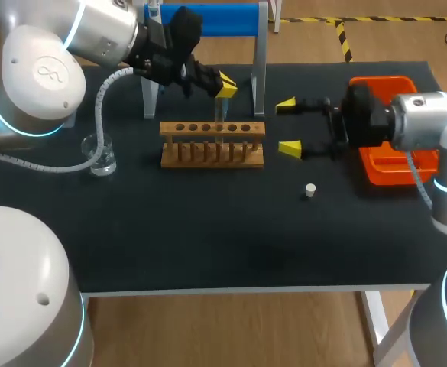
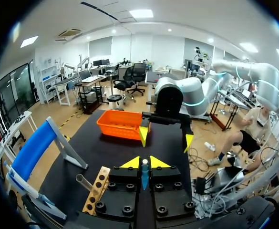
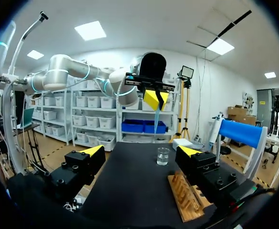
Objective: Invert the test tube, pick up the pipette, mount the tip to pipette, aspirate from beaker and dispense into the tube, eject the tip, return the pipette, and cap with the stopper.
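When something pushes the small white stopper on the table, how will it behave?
The stopper looks tiny, so it is probably very light and easily knocked aside. It seems round and upright on the dark table; tipped over, it may roll.

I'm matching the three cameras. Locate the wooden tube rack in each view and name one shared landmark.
Head view: wooden rack mid-table, in front of the blue stand.
Left wrist view: rack beside the left gripper, which is shut on the test tube.
Right wrist view: rack beside the open right gripper.
Shared landmark: the blue stand, in all three views.
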Robot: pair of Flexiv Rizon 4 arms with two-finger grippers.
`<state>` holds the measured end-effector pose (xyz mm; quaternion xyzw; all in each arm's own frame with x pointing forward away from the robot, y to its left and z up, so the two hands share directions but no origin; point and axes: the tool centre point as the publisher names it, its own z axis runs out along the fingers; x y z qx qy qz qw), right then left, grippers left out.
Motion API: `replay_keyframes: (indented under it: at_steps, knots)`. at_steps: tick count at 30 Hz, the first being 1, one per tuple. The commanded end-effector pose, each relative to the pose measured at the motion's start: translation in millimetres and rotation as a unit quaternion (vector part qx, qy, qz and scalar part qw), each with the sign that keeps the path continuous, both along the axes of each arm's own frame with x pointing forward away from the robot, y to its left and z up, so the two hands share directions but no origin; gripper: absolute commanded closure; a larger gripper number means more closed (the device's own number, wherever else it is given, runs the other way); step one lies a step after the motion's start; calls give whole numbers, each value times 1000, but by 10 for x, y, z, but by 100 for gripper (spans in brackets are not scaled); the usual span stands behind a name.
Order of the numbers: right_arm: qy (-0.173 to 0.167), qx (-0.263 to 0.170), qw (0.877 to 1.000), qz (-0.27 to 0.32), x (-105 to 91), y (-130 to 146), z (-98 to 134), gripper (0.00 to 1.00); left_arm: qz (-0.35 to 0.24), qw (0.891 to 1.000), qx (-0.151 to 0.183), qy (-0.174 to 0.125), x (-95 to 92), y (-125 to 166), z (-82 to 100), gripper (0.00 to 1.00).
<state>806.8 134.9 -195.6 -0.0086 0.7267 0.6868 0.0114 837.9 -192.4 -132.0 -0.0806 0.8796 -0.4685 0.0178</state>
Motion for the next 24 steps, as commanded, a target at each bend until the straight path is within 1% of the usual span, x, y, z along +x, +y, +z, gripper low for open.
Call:
replay_keyframes:
  at_steps: [1, 8, 13, 16, 22, 24]
  knots:
    - [12, -9, 999, 28, 153, 223, 20, 0, 0, 1000, 2, 1, -1, 3, 9, 100]
    - [24, -4, 999, 40, 239, 452, 61, 0, 0, 1000, 2, 1, -1, 3, 9, 100]
    - [31, 5, 999, 43, 291, 565, 80, 1, 0, 1000, 2, 1, -1, 3, 9, 100]
    - [29, 9, 999, 45, 295, 620, 100, 6, 0, 1000, 2, 1, -1, 3, 9, 100]
    - [28, 19, 998, 51, 283, 707, 133, 6, 0, 1000, 2, 1, -1, 3, 9, 100]
    - [26, 22, 998, 54, 268, 731, 150, 8, 0, 1000, 2, 1, -1, 3, 9, 100]
